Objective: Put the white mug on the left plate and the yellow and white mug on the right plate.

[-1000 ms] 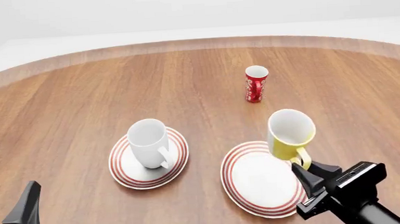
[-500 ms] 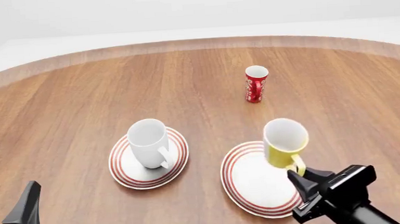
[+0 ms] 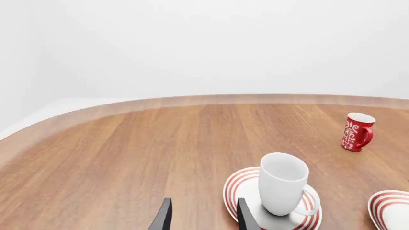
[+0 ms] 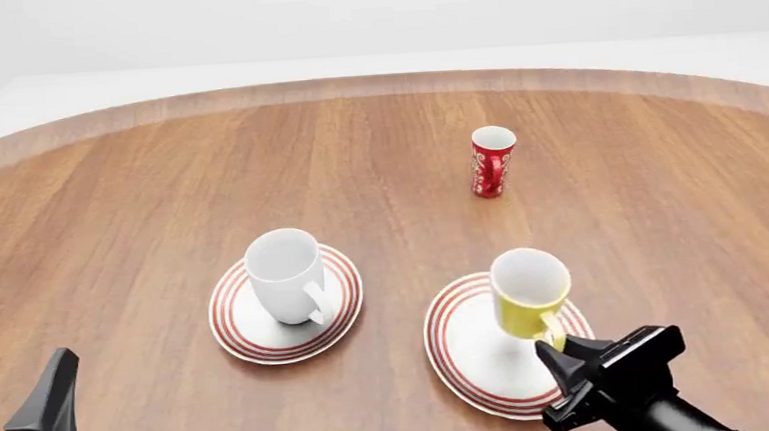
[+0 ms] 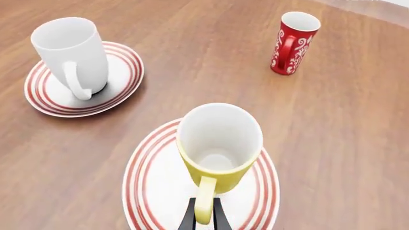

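The right gripper had its jaws closed on the yellow handle of the yellow mug, pinching it from both sides, as the right wrist view showed with the dark fingers pressed against the handle's lower end. The mug stood upright straight ahead of those jaws, over the middle of the right plate; whether its base touched the plate could not be told. Its white inside faced up.

The white mug stood upright on the left plate, ahead of the right jaws and off to their left, with its handle turned toward the arms' side of the desk.

The left gripper hung low at the near left, well apart from both mugs, its jaws parted with nothing between them. From its wrist view the white mug and its plate lay just ahead and to the right of the jaws.

A red cup stood farther out on the desk, well beyond the right jaws.
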